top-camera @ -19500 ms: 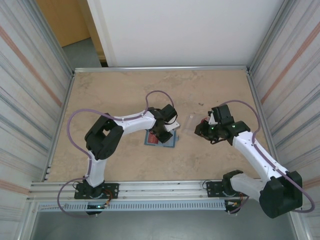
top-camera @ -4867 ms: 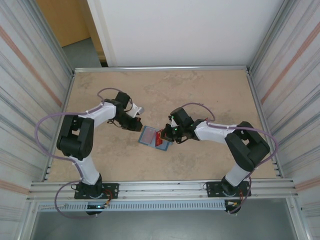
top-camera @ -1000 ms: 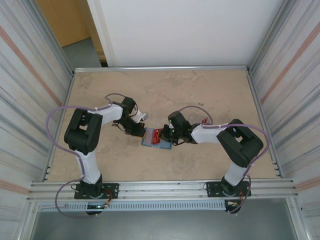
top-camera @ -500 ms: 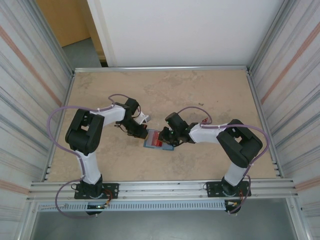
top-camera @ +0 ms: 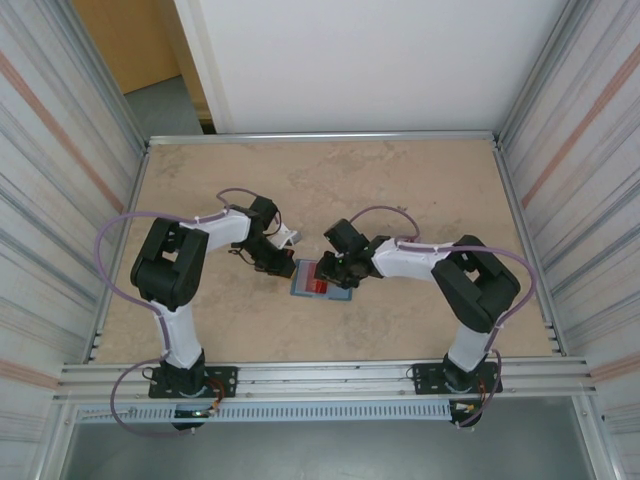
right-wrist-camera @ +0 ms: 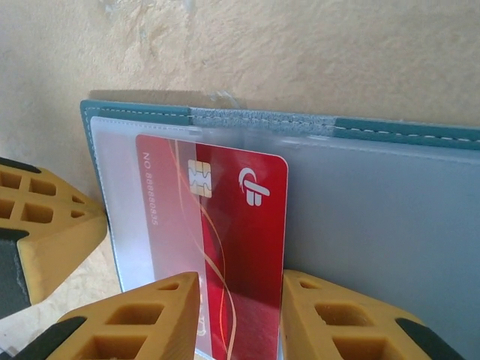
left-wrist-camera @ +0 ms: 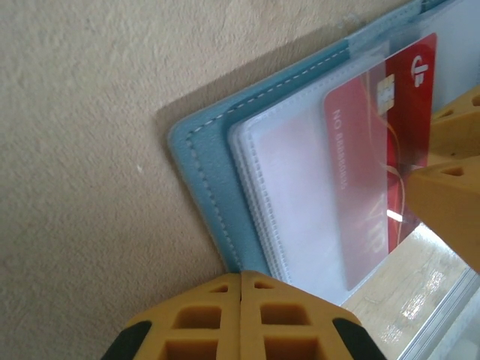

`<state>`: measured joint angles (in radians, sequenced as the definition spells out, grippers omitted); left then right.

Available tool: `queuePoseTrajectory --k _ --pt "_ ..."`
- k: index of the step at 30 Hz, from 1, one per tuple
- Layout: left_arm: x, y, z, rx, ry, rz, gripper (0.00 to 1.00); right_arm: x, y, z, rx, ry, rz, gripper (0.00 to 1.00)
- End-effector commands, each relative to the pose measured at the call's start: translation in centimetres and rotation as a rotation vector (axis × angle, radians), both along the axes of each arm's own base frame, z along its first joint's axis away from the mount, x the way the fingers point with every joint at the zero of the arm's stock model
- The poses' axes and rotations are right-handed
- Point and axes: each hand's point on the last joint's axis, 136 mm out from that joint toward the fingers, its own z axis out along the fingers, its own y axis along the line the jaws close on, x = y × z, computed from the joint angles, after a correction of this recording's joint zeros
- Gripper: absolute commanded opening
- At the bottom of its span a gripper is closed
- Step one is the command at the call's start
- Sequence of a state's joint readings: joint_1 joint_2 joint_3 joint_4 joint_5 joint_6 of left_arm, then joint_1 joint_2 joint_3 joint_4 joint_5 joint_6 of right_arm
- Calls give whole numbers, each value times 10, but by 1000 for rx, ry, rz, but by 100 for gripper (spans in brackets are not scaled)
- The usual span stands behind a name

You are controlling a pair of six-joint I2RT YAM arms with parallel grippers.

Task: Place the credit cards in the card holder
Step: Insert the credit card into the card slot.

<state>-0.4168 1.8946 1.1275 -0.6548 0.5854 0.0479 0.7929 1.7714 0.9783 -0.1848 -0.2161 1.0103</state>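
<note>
Card holder: teal wallet (top-camera: pixel 303 288) lies open and flat on the tan table (top-camera: pixel 400 190), just below frame centre in the overhead view, with clear sleeves facing up.
Credit card: one red chip card (right-wrist-camera: pixel 225 225) lies on the sleeves. Its left part looks paler, so it is probably tucked under a clear pocket, but how far in is hard to tell.
Left gripper: the left gripper (left-wrist-camera: pixel 241 315) has its jaws closed together, tips down on the wallet's stitched edge (left-wrist-camera: pixel 202 180). This reads as a hold-down so the holder cannot slide or fold while the card goes in.
Right gripper: the right gripper (right-wrist-camera: pixel 240 289) has its jaws parted, one yellow finger over the card's paler part and the other at its right edge. The card lies flat and is not pinched.
Why paired: judging by the overhead view, the two grippers (top-camera: pixel 281 264) (top-camera: pixel 337 274) meet over the holder from the left and right of the picture, one bracing and one feeding.
Edges: the card's short side runs roughly parallel to the wallet spine at the top of the right wrist view. The teal border (right-wrist-camera: pixel 405 133) shows beyond the sleeves.
Open room: bare table lies all round, widest toward the top of the overhead frame. It is tight between the tools, as the left gripper's fingers (right-wrist-camera: pixel 45 225) sit just beside the card's left edge.
Risk: a lift-off could drag the sleeve or the card with it.
</note>
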Motion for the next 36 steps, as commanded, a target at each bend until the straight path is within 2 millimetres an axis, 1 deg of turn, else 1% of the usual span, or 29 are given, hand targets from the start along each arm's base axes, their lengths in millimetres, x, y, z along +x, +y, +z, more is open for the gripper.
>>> queuePoseTrajectory --k 1,6,15,18,20,28,31,33,34,36 --pt "-6 -1 0 3 35 -5 1 -3 7 -3 -30 18 49 32" --pt "-6 -2 -3 7 39 -7 0 -3 16 -4 -45 25 86 33" --pt "-6 -4 -5 15 44 -17 1 -5 25 -1 -47 25 124 34" --pt "-6 -4 -5 18 43 -17 1 -5 28 -1 -46 27 137 28" --pt "-5 -3 -5 19 39 -18 1 -6 30 -2 -44 32 142 27" --pt "-6 -4 -4 15 38 -18 1 -4 33 6 -48 26 157 28" --pt "-6 -4 -4 14 37 -17 1 -5 32 10 -55 15 165 30" --pt "-5 -4 -1 15 31 -17 1 -5 28 14 -62 9 165 32" --pt "-5 -3 0 16 25 -16 2 -6 24 15 -74 8 165 33" --pt "-1 -1 7 11 4 -8 6 -8 14 19 -98 4 160 34"
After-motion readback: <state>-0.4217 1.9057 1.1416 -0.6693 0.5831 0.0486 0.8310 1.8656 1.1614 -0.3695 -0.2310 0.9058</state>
